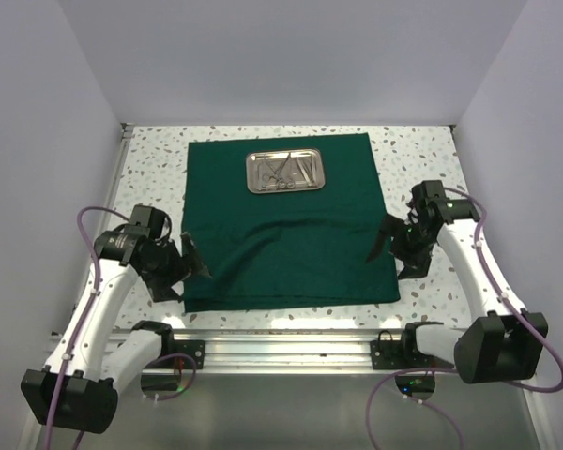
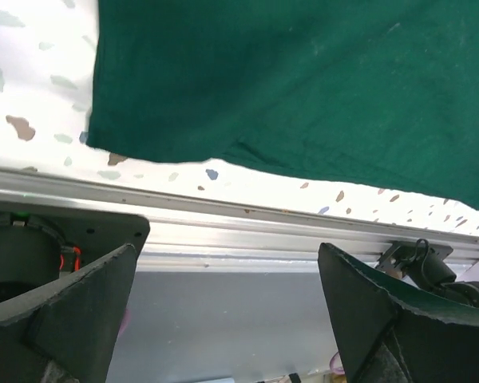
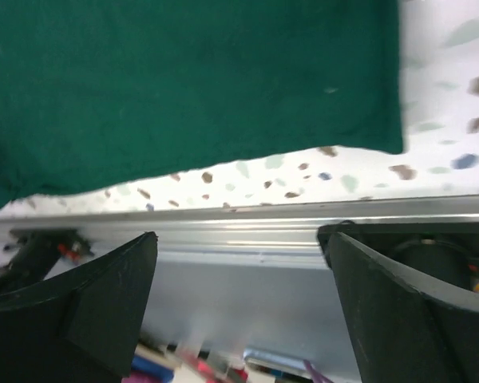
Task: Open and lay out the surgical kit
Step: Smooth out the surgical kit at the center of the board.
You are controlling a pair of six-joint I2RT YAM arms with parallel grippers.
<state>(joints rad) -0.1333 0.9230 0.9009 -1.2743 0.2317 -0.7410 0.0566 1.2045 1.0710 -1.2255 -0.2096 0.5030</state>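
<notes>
you're at the point where the wrap looks opened: the cloth (image 1: 281,225) lies spread over the table (image 1: 150,169), with the tray (image 1: 251,173) sitting on its far middle and the instruments (image 1: 283,172) piled inside it, none laid out yet. the left gripper (image 1: 193,260) hangs over the near left corner of the cloth with its jaws spread wide and nothing between them; both wrist views show bare gaps, with only the cloth edge and the rail (image 1: 281,347) beyond. the right gripper (image 1: 391,251) sits at the cloth's near right edge, likewise released and empty. a soft crease runs across the near half of the cloth, so it isn't quite flat there, though the far half looks smooth. the unwrapping step seems about done, and the laying out is what's left. your next move probably calls for reaching either arm forward over the cloth to the tray, well apart from both grippers now, and lining the fingers up across one slim instrument. they overlap in the tray, so pick one lying on top, and come down without nudging the tray or dragging the cloth.
</notes>
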